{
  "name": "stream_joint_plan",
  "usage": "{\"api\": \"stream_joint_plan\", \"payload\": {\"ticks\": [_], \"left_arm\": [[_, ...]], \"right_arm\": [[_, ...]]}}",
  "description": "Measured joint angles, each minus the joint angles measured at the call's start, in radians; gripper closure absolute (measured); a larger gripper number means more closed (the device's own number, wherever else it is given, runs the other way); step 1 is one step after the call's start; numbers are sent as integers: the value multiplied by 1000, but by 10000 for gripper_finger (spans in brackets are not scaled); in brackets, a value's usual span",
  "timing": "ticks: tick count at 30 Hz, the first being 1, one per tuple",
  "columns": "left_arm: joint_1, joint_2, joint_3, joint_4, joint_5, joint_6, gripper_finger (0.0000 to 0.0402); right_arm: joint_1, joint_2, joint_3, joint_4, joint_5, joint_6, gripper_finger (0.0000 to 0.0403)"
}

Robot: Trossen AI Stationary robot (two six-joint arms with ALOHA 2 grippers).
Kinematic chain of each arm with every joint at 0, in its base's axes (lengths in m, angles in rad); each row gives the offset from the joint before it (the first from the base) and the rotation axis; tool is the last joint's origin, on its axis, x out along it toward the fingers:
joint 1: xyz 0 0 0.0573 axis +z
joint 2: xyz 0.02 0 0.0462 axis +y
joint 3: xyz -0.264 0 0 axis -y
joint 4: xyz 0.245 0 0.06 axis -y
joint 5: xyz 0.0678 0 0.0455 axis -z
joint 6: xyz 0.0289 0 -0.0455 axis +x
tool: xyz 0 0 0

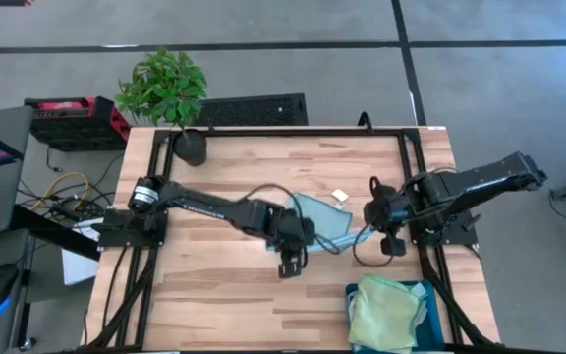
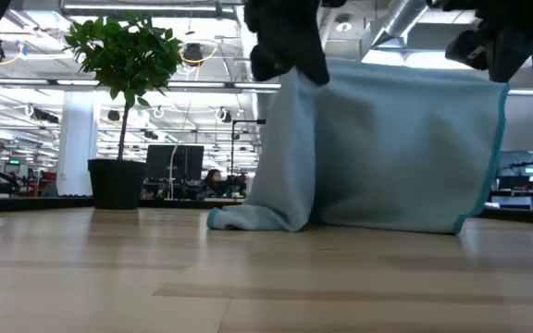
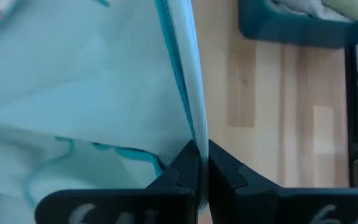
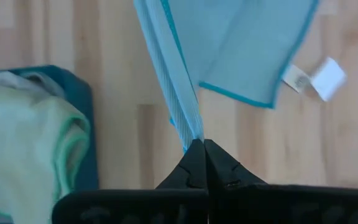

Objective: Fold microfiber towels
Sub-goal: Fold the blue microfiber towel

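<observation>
Both hands are closed on the same light blue towel (image 2: 387,148), each pinching its upper edge at one corner. The left hand (image 1: 291,264) grips one end and the right hand (image 1: 393,244) the other, so the cloth hangs between them like a curtain above the middle of the tabletop (image 1: 224,305). I judge that it is held this way to stretch it flat before it is laid down and folded.

The low view shows what the high view hides: the lower edge already touches the wood, and on the side under the left hand it bunches in a small heap. The left wrist view shows the teal hem of the towel running straight into the tight fingers (image 3: 185,171). The right wrist view shows a white label (image 4: 316,78) at one free corner, and also the dark teal bin (image 4: 82,99) with a pale green towel (image 4: 23,143) inside. From above, this bin stands at the near right corner of the tabletop, well apart from the hanging towel.
</observation>
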Motion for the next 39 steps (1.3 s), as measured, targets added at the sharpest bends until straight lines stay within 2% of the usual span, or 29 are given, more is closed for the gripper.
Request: {"api": "stream_joint_plan", "payload": {"ticks": [14,17,23,32,35,39], "left_arm": [[-148,-2,-191,192,-11,-264,401],[-166,0,-222,224,-51,-287,401],[-174,2,-269,272,-47,-314,401],[-174,1,-283,274,-47,-356,400],[-174,1,-282,270,-45,-355,386],[-176,1,-283,250,-40,-368,346]], "right_arm": [[210,82,-172,359,-15,55,401],[241,139,-173,371,-1,63,401],[281,265,-176,454,5,74,400],[287,322,-176,495,1,80,399],[286,318,-175,496,-3,80,399],[287,309,-176,491,-11,80,399]]}}
